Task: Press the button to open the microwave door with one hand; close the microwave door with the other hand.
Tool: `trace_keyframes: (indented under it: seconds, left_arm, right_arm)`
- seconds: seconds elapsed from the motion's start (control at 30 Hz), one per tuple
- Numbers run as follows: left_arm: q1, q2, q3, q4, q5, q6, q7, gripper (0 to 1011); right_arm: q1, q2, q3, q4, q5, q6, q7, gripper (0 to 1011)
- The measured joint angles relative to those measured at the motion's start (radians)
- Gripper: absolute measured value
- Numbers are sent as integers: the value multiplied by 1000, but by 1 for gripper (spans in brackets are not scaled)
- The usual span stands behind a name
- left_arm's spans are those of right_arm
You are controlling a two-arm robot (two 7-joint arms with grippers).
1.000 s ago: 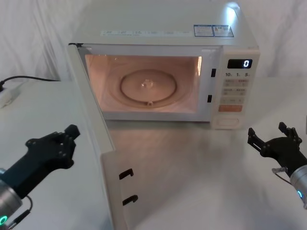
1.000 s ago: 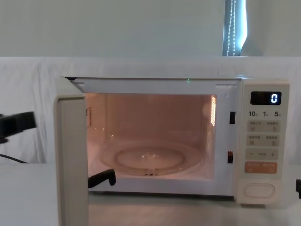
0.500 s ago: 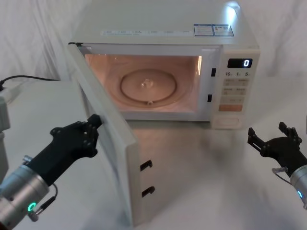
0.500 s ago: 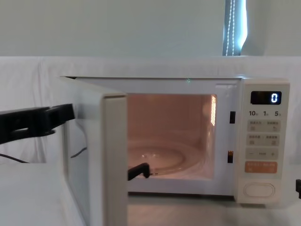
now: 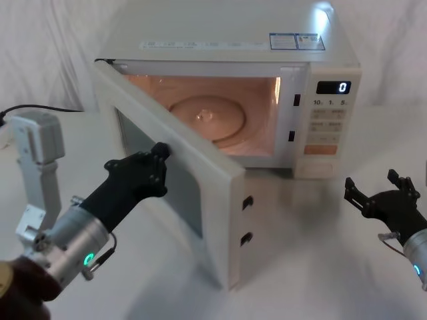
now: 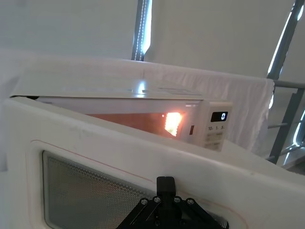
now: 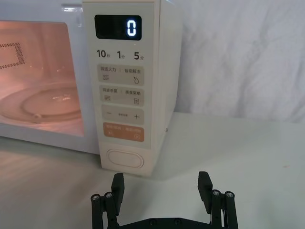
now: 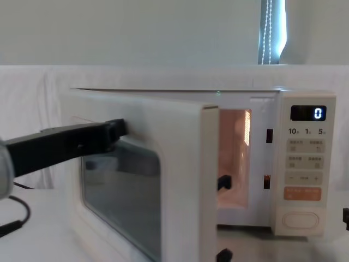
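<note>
The cream-white microwave (image 5: 220, 30) stands at the back with its cavity lit and its display (image 5: 333, 87) showing 0. The microwave door (image 5: 207, 167) is hinged on the left and stands about half open, swung out over the table. My left gripper (image 5: 159, 152) is shut, its tip pressed against the door's outer face (image 6: 143, 162) at the upper edge of the glass window. My right gripper (image 7: 161, 182) hovers open, low over the table, a short way in front of the plain cream button (image 7: 125, 158) and touching nothing. The button (image 5: 313, 169) sits at the bottom of the control panel.
A black cable (image 5: 40, 108) runs across the table at the far left. A white section of my left arm (image 5: 40, 157) rises beside the door. White cloth hangs behind the oven. Bare table (image 5: 313, 267) lies between the door's free edge and my right gripper.
My left gripper has moved forward and to the right against the door, swinging it from wide open to about half open. The right gripper has not moved.
</note>
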Motion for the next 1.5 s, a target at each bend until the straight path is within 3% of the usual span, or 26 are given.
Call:
trace_keyframes:
  seconds: [0.37, 0.83, 1.5]
  left_arm:
    - [-95, -56, 49, 68, 17, 6, 28, 0]
    - [-232, -138, 117, 223, 67, 23, 42, 0]
    - [-367, -243, 134, 400, 147, 3, 66, 0]
  right_arm:
    - [0, 0, 0, 0, 0, 0, 0, 1002]
    - [0, 0, 0, 0, 0, 0, 0, 1002]
    - [0, 0, 0, 0, 0, 0, 0, 1002]
